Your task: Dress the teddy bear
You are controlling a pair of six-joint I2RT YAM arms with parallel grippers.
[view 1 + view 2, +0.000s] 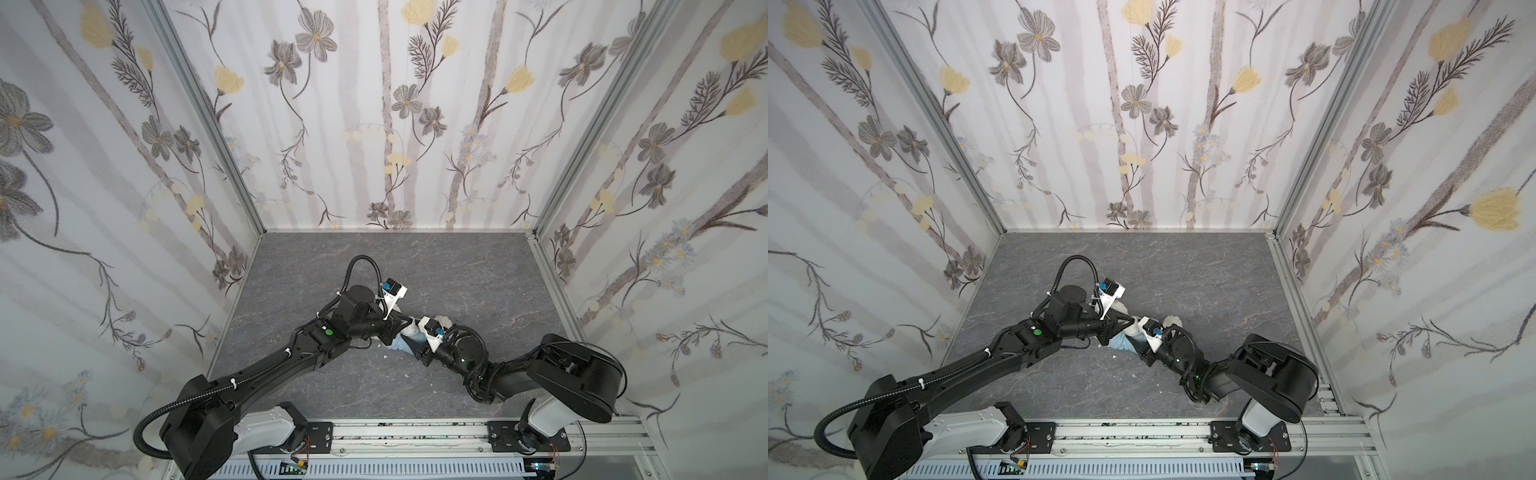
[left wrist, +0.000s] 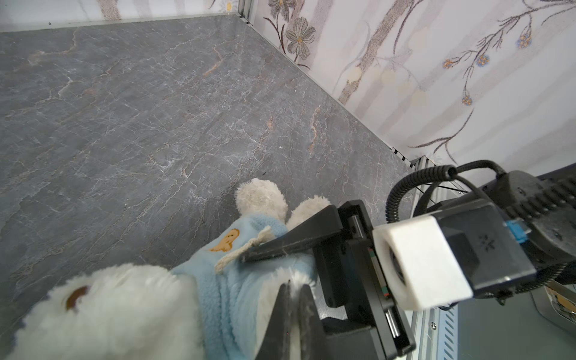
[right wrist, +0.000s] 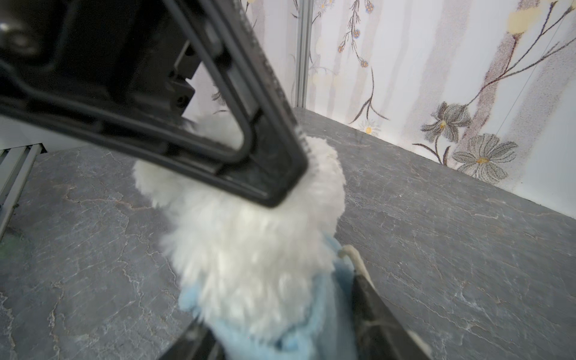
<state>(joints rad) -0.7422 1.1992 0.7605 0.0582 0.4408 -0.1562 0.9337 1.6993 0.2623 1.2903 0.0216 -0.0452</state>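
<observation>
Left wrist view: teddy bear [image 2: 103, 311] on the tabletop [image 1: 457, 270], near its middle, light-blue hoodie [image 2: 237, 280] on its body. Left tool [image 2: 293, 283] pressed together, tips in white fur. Right tool [image 3: 277, 296] spread, fingers astride the hoodie. Both arms reach inward, wrists meeting over the bear. Walls and front rail [image 1: 415, 432] stand well apart, with bare grey surface on every side.

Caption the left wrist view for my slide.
Teddy bear in a light-blue hoodie, left pincer closed against its white fur.
</observation>
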